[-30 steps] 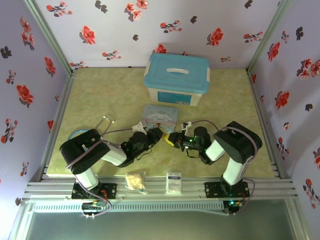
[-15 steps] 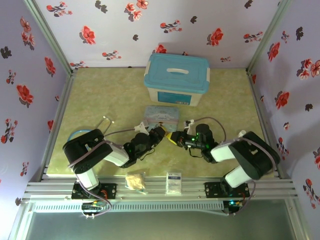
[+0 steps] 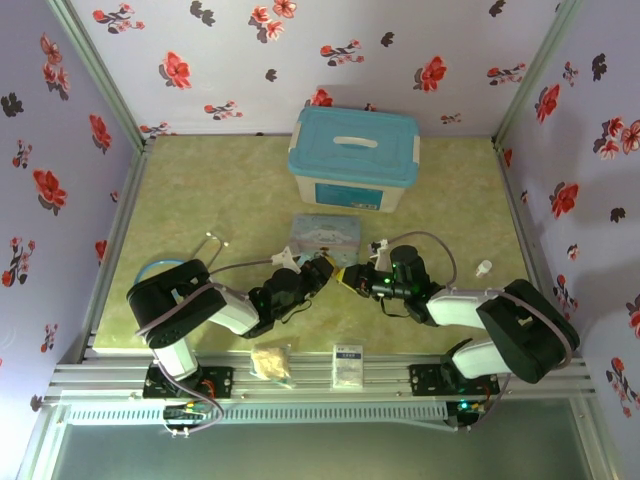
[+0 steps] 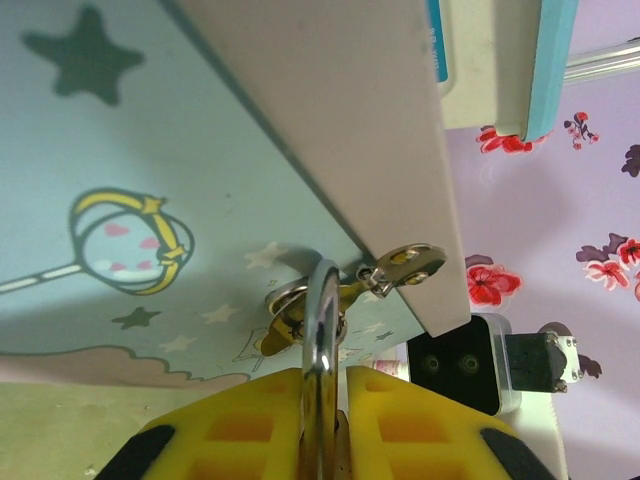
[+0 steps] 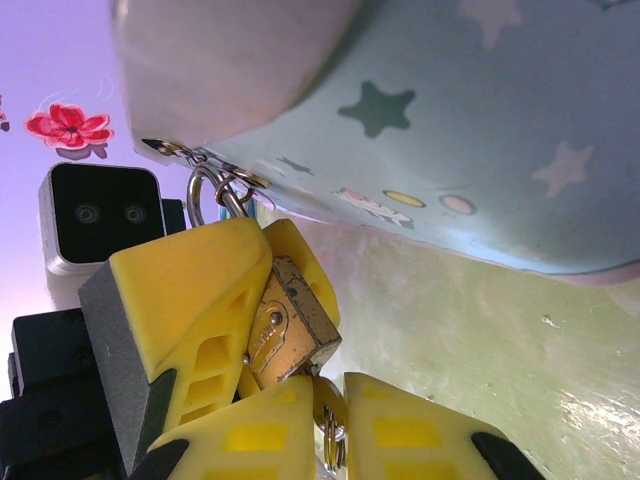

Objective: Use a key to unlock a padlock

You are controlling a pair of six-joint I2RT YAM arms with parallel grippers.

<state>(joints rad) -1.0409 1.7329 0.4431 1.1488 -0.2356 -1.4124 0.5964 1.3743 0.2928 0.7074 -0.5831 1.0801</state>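
Observation:
The brass padlock [image 5: 290, 325] is clamped between the yellow fingers [image 5: 190, 300] of my left gripper [image 4: 323, 378], which is shut on it. Its chrome shackle [image 4: 322, 330] sticks out past the fingertips toward the blue cartoon tin [image 4: 120, 200]. My right gripper [image 5: 328, 388] is shut on the small key [image 5: 326, 398], whose tip meets the bottom of the padlock's body; a key ring [image 5: 330, 455] hangs between the fingers. Seen from above, the left gripper [image 3: 318, 272] and the right gripper [image 3: 350, 279] meet tip to tip just in front of the tin [image 3: 322, 233].
A white storage box with a blue lid [image 3: 353, 158] stands behind the tin. A beige packet [image 3: 270, 360] and a white card [image 3: 347, 365] lie on the front rail. A blue ring [image 3: 155, 268] sits at the left and a small white object [image 3: 483, 268] at the right.
The right arm's elbow has swung down and out to the right, uncovering the small white object. Both grippers have stayed together in front of the tin, still holding the padlock and the key.

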